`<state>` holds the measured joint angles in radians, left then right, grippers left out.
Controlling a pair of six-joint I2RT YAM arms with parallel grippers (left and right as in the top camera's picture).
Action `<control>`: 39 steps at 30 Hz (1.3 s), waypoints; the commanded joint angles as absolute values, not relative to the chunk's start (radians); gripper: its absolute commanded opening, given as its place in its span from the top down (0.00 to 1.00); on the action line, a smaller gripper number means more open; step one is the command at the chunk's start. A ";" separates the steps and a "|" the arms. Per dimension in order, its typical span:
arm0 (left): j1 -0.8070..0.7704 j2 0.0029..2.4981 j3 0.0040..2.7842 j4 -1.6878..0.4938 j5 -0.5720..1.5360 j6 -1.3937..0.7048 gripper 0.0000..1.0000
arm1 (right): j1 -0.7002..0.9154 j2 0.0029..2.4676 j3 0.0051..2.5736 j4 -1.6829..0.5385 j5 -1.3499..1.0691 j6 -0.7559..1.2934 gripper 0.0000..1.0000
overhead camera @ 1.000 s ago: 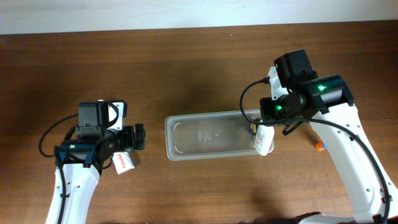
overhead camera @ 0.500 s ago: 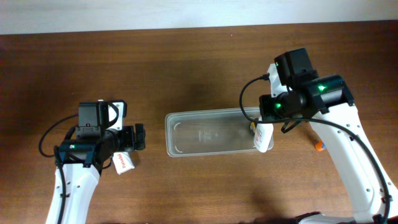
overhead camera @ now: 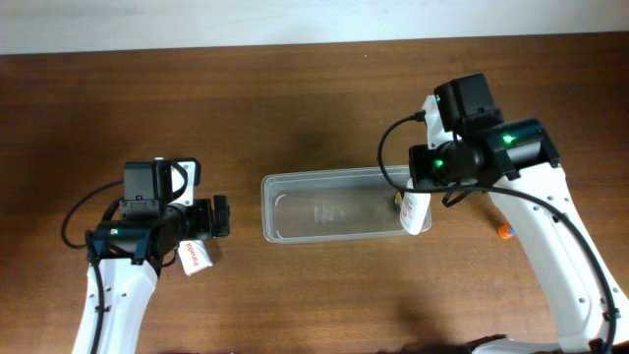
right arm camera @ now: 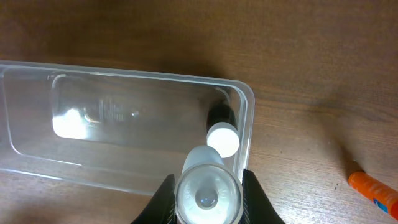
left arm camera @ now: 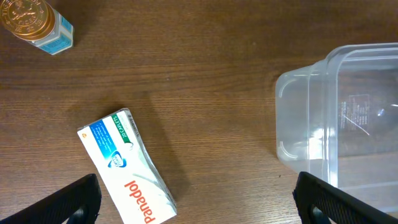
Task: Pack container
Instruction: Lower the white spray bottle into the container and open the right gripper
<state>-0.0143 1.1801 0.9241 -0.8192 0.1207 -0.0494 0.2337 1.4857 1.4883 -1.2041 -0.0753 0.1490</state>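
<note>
The clear plastic container (overhead camera: 324,209) lies at the table's middle; it also shows in the right wrist view (right arm camera: 124,124) and the left wrist view (left arm camera: 348,118). My right gripper (overhead camera: 419,200) is shut on a white bottle (overhead camera: 416,216), held over the container's right end (right arm camera: 208,193). A small dark bottle with a white cap (right arm camera: 222,132) lies inside at that end. My left gripper (overhead camera: 218,216) is open and empty, well above the table left of the container (left arm camera: 199,202). A white Panadol box (left arm camera: 127,171) lies by its left finger.
A small bottle with a gold cap (left arm camera: 34,22) stands at the far left in the left wrist view. An orange item (overhead camera: 504,233) lies on the table right of the container, also in the right wrist view (right arm camera: 373,190).
My right gripper has shifted the white bottle a little toward the table's back, and the container has slid back with it. The left arm has not moved.
</note>
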 commanded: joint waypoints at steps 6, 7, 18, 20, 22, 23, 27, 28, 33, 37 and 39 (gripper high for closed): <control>-0.010 1.182 0.944 -0.816 0.128 -0.049 0.01 | 0.242 1.488 1.483 -1.192 -0.062 0.147 0.85; -0.010 1.182 0.944 -0.816 0.128 -0.049 0.01 | 0.242 1.488 1.483 -1.190 -0.051 0.147 0.85; -0.010 1.182 0.944 -0.816 0.128 -0.048 0.01 | 0.242 1.488 1.483 -1.162 -0.022 0.136 0.85; -0.010 1.182 0.944 -0.816 0.128 -0.049 0.00 | 0.242 1.488 1.483 -1.152 -0.021 0.135 0.85; -0.010 1.182 0.944 -0.816 0.128 -0.048 0.01 | 0.242 1.488 1.483 -1.148 -0.021 0.135 0.85; -0.010 1.182 0.944 -0.816 0.128 -0.049 0.01 | 0.242 1.488 1.483 -1.147 -0.021 0.134 0.85; -0.010 1.182 0.944 -0.816 0.128 -0.048 0.01 | 0.242 1.488 1.483 -1.142 -0.014 0.120 0.85; -0.010 1.182 0.944 -0.816 0.128 -0.049 0.01 | 0.242 1.488 1.483 -1.143 -0.014 0.120 0.85; -0.010 1.182 0.944 -0.816 0.128 -0.049 0.01 | 0.242 1.489 1.470 -1.171 -0.015 0.120 0.85; -0.010 1.182 0.944 -0.816 0.128 -0.049 0.00 | 0.242 1.489 1.406 -1.161 -0.015 0.120 0.85; -0.010 1.182 0.944 -0.816 0.128 -0.049 0.00 | 0.242 1.490 1.375 -1.144 -0.015 0.120 0.85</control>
